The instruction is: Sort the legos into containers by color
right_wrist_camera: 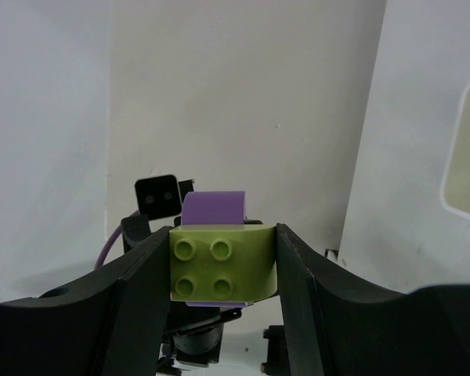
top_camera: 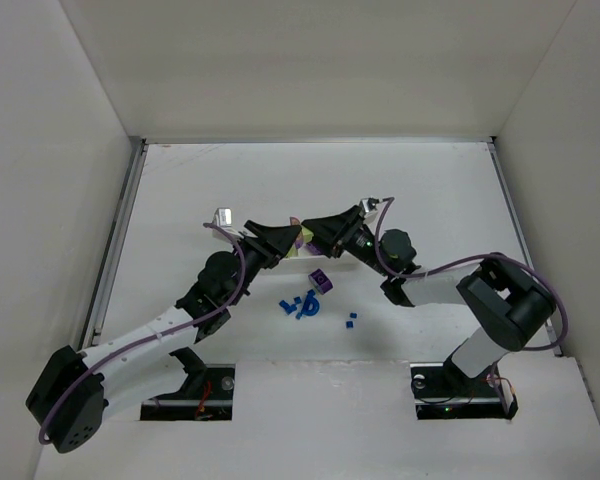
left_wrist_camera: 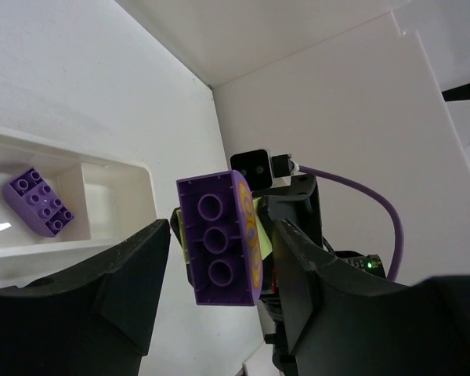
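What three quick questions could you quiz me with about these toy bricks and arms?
1. True or false: a purple brick lies in the tray.
2. The brick between the right fingers is: A blue, B yellow-green, C red.
3. Fill in: the loose bricks on the table are mostly ____.
Key: 1 true; 2 B; 3 blue.

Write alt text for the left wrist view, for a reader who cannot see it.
A purple brick, hollow underside facing the viewer, sits between the fingers of the left hand, a yellow-green piece behind it. At left, a white tray holds another purple brick.
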`<state>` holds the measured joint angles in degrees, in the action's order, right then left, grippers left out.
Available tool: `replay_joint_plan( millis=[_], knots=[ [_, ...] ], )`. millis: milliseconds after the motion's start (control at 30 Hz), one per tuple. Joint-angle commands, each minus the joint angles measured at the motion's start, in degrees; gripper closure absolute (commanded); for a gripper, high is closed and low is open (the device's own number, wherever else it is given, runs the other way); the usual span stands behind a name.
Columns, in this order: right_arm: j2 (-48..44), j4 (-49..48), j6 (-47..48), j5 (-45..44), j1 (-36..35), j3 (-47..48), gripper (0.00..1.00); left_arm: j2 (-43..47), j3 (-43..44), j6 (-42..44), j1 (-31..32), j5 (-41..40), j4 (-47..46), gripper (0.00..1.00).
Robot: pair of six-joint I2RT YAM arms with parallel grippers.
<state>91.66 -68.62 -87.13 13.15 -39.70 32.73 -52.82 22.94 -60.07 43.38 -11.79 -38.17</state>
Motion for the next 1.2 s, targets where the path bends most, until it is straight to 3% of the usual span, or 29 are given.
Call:
replay_joint_plan(
  millis=[0, 367, 600, 733, 1167],
  knots=[
    [-0.69, -7.58, -1.2, 0.56, 0.46, -0.65, 0.55, 0.17, -0.53, -0.39, -0.35, 0.45, -3.58, 0.49],
    [1.42, -8.02, -1.55, 0.56, 0.11, 0.05, 0.55, -2.55, -0.35, -2.06, -0.97, 0.72, -6.47, 0.57],
    [1.95, -8.99, -1.99, 0.56, 0.11, -0.21, 0.55, -2.29, -0.44, -2.33, -1.14, 0.72, -6.65, 0.79],
    [1.6, -9.16, -1.9, 0.48, 0.72, -1.7, 0.55, -0.1, -1.66, -2.06, -2.46, 0.54, -5.86, 0.86],
    [2.21, -7.76, 0.29, 1.0, 1.87, -2.59, 0.56, 9.39, -4.92, -1.71, -12.3, 3.88, 1.25, 0.89]
  ],
)
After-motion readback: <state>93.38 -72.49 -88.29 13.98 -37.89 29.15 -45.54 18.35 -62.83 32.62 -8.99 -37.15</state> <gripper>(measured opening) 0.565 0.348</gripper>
